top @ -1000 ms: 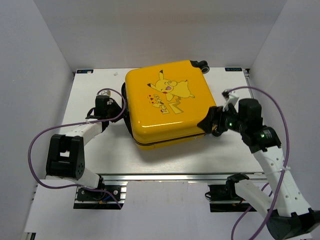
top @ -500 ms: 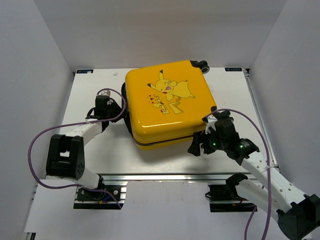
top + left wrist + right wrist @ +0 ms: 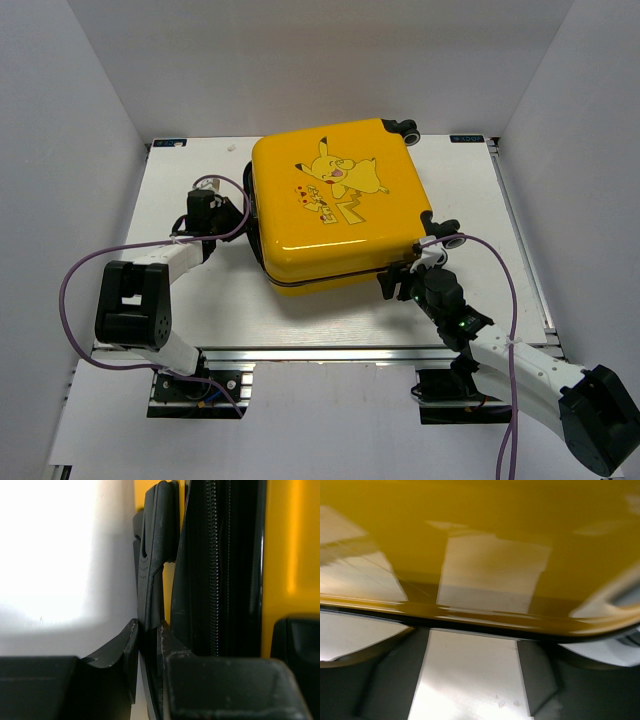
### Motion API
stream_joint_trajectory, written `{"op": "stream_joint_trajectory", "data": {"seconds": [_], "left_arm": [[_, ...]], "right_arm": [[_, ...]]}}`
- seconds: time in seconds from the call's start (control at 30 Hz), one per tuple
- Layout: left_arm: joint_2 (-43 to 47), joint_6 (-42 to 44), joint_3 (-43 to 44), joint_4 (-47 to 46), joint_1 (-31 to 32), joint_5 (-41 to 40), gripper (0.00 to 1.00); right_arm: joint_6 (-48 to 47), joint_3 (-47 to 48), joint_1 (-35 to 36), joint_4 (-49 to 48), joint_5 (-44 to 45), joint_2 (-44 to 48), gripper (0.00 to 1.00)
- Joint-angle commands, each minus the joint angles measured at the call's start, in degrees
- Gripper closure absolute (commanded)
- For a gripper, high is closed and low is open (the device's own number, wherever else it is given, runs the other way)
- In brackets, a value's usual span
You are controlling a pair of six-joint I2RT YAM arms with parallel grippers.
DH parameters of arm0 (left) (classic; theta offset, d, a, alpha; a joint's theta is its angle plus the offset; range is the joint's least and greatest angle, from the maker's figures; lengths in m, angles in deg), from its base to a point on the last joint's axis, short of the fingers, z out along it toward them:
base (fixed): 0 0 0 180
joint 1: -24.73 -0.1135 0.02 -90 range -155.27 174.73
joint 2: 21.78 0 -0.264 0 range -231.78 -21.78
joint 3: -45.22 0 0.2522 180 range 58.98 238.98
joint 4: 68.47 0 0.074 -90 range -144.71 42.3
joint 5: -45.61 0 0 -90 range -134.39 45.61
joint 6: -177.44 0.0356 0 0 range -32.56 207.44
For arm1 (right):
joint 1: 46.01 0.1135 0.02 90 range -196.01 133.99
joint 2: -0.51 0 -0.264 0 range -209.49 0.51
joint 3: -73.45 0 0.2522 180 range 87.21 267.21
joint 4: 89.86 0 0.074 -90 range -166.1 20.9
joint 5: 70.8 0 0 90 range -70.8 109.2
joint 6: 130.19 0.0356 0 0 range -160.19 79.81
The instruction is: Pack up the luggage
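The luggage (image 3: 335, 205), a yellow hard-shell case with a Pikachu cartoon, lies flat and closed in the middle of the table. My left gripper (image 3: 238, 213) is at its left side, shut on the black side handle (image 3: 151, 575); the two fingers (image 3: 129, 647) pinch the handle strap, beside the dark zipper (image 3: 214, 570). My right gripper (image 3: 398, 281) sits low at the case's near right corner. It is open, and only bare table shows between its fingers (image 3: 540, 677), just below the glossy yellow shell (image 3: 485, 535). That view is blurred.
The white table (image 3: 200, 310) is walled in by white panels on three sides. Black wheels stick out at the case's far right corner (image 3: 406, 128) and right side (image 3: 447, 240). Purple cables (image 3: 75, 270) loop beside both arms.
My right arm has swung from the case's right edge down and inward to its near right corner, dropping low. Its jaws have narrowed a little. The left gripper keeps its hold on the handle.
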Motion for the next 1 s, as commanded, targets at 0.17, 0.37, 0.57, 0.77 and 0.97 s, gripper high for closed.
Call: {"op": "stream_joint_trajectory", "data": {"seconds": [0.17,0.37,0.57,0.77,0.97], "left_arm": [[-7.4,1.4,-0.7,-7.6,-1.8,5.4,1.00],[-8.9,1.5,-0.8,-9.4,-2.3,9.0,1.00],[-8.4,1.4,-1.4,-9.1,-2.3,9.4,1.00],[-8.2,0.8,-0.7,-6.1,-2.9,4.7,1.00],[-11.1,0.0,5.5,0.4,-6.5,1.2,1.00]], "right_arm": [[0.9,-2.1,2.1,-27.1,2.9,-1.0,0.41],[3.6,-0.7,4.0,-31.9,1.0,-4.1,0.45],[5.7,0.2,6.8,-39.1,12.2,-12.7,0.67],[9.3,1.8,7.7,-30.7,30.1,-13.2,1.00],[9.5,1.8,4.8,-18.2,38.0,-9.4,1.00]]}}
